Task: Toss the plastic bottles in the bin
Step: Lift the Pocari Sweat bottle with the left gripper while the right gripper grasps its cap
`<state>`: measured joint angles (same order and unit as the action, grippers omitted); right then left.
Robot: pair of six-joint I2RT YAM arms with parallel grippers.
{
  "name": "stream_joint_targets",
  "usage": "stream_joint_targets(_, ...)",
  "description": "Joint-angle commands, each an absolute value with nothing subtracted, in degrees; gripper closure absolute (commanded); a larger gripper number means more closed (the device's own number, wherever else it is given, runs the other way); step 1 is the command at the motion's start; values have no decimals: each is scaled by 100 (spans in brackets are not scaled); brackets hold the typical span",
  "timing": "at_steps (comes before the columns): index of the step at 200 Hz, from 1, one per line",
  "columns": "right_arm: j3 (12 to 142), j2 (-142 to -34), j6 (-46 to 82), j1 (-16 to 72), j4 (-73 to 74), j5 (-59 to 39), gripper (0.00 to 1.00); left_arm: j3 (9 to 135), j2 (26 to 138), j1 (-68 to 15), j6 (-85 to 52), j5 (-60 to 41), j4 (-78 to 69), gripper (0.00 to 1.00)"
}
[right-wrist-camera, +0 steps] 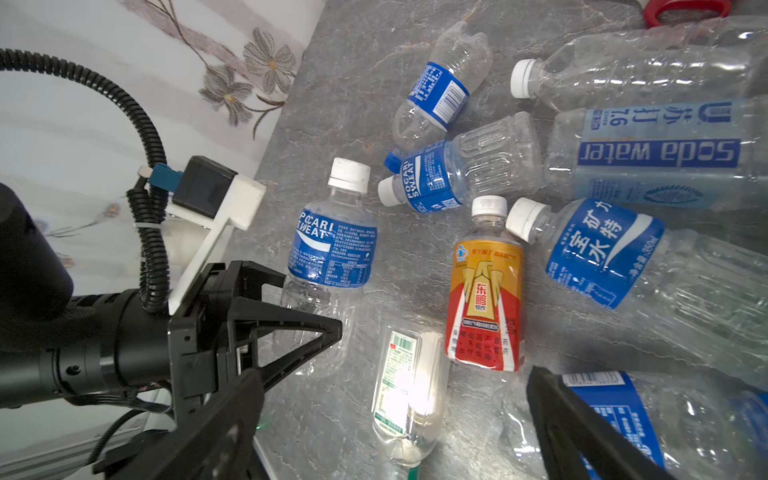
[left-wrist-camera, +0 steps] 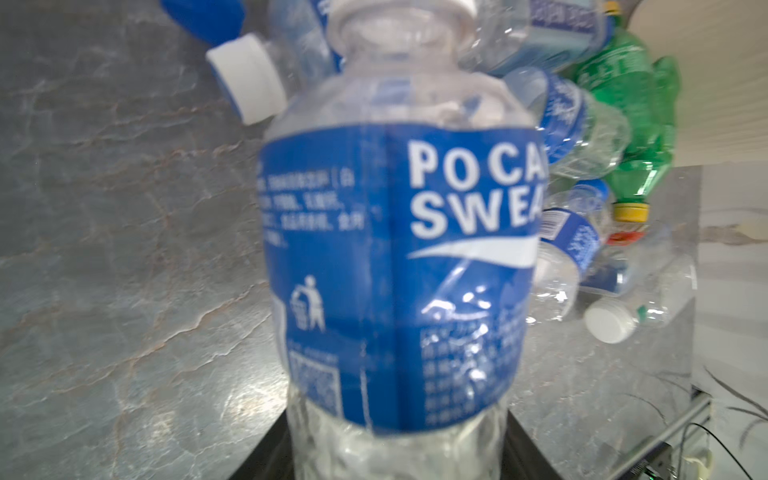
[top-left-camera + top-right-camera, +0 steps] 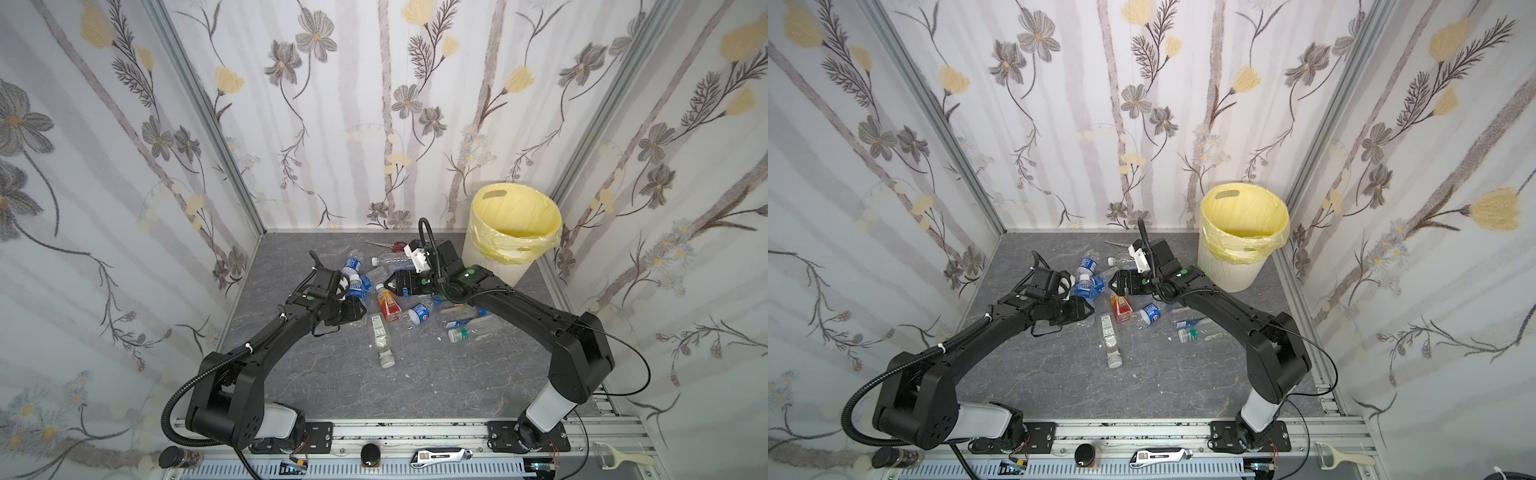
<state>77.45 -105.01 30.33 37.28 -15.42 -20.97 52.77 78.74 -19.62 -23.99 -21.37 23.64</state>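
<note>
The grey marbled tabletop (image 3: 332,386) is hemmed on three sides by flowered walls (image 3: 332,124). In its far right corner stands the round white ribbed plastic bin (image 3: 490,195) with a pale yellow liner. No bottle shows inside it, so I'd say the job has barely begun.

The heap of mostly clear plastic bottles (image 3: 386,299) lies mid-table. The right gripper (image 1: 395,376) hangs over them, jaws spread wide and empty. The left gripper (image 1: 320,332) looks clamped on the clear lower half of a blue-labelled Pocari Sweat bottle (image 2: 395,270).

The near tabletop is bare, but the right arm (image 3: 519,307) lies between that bottle and the bin.
</note>
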Motion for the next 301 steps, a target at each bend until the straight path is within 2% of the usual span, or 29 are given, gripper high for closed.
stream_joint_targets(1,7630,-10391,3633,3619,-842,-2541,0,5578,7758,-2057,-2401,-2595,2079,44)
stream_joint_targets(30,7679,-10301,3799,3578,-695,-2597,0,5839,7695,-2266,-2465,-2834,1816,44)
stream_joint_targets(102,7677,-10313,4151,3533,-364,-2843,8,6222,7726,-2789,-2497,-2970,1497,44)
stream_joint_targets(151,7604,-10334,4334,3538,-129,-2995,15,6301,7734,-2843,-2531,-2942,1446,44)
stream_joint_targets(252,7563,-10387,4620,3475,205,-3273,22,6425,7827,-2953,-2602,-2936,1389,44)
stream_joint_targets(301,7567,-10427,4702,3471,311,-3322,35,6485,7873,-2987,-2627,-2953,1371,44)
